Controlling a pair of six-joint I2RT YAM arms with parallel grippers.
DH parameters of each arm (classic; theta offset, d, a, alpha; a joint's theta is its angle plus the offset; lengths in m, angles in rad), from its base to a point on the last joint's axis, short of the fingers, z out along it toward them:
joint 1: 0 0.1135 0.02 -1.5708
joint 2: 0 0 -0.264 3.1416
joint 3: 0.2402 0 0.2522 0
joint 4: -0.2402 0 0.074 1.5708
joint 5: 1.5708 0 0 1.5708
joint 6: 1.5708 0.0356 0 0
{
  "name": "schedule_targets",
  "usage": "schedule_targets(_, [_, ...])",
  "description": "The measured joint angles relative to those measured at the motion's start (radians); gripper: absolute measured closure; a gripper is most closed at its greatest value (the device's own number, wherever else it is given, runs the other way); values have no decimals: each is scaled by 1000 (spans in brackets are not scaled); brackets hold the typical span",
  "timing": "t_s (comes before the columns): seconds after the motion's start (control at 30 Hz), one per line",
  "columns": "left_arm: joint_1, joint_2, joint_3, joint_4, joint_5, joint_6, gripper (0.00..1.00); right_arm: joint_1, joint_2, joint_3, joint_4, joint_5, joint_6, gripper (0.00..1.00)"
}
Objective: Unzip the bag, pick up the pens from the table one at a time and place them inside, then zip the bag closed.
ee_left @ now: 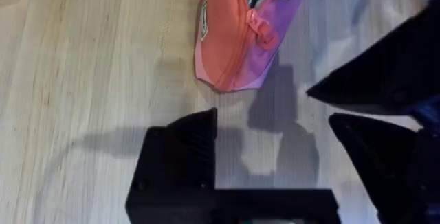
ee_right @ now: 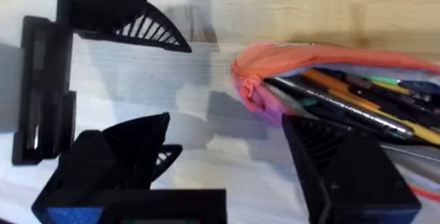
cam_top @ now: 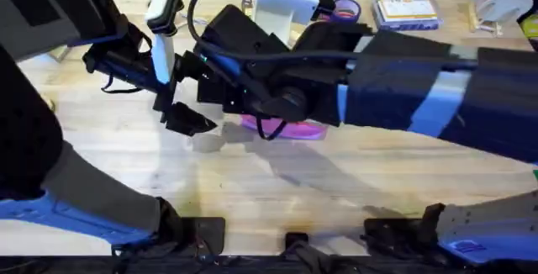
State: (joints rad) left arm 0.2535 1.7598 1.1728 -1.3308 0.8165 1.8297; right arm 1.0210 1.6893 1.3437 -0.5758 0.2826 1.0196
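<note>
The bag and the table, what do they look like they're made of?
The bag looks like soft matte pink fabric: it sags and creases along a stitched zip. The table looks like pale wood planks with visible grain, though a laminate print can't be excluded.

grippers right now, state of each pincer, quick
left pincer: open, empty, beside the bag.
right pincer: open, empty, at the bag's open end.

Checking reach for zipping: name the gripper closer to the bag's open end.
The right gripper: one finger hangs over the bag's open mouth, while the left gripper stands apart over bare table.
</note>
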Motion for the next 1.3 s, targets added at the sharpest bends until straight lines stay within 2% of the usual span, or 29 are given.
schedule_targets(0.37, [0, 0, 0, 0, 0, 0, 7, 0, 73, 0, 26, 24, 10, 3])
schedule_targets(0.43, [0, 0, 0, 0, 0, 0, 7, 0, 88, 0, 32, 28, 10, 29])
schedule_targets(0.5, [0, 0, 0, 0, 0, 0, 7, 0, 98, 0, 32, 35, 12, 126])
schedule_targets(0.53, [0, 0, 0, 0, 0, 0, 7, -3, 106, 0, 28, 57, 16, 372])
schedule_targets(0.67, [0, 0, 0, 0, 0, 0, 7, -14, 106, 0, 23, 73, 37, 544])
schedule_targets(0.7, [0, 0, 0, 0, 0, 0, 7, -16, 106, 0, 21, 76, 42, 603])
schedule_targets(0.73, [0, 0, 0, 0, 0, 0, 8, -18, 106, 0, 16, 82, 51, 746])
schedule_targets(0.87, [0, 0, 0, 0, 0, 0, 8, -18, 107, 0, 22, 83, 56, 935])
schedule_targets(0.97, [0, 0, 0, 0, 0, 0, 7, -18, 107, 0, 24, 82, 58, 965])
schedule_targets(1.3, [0, 0, 0, 0, 0, 0, 7, -18, 85, 0, 19, 77, 57, 971])
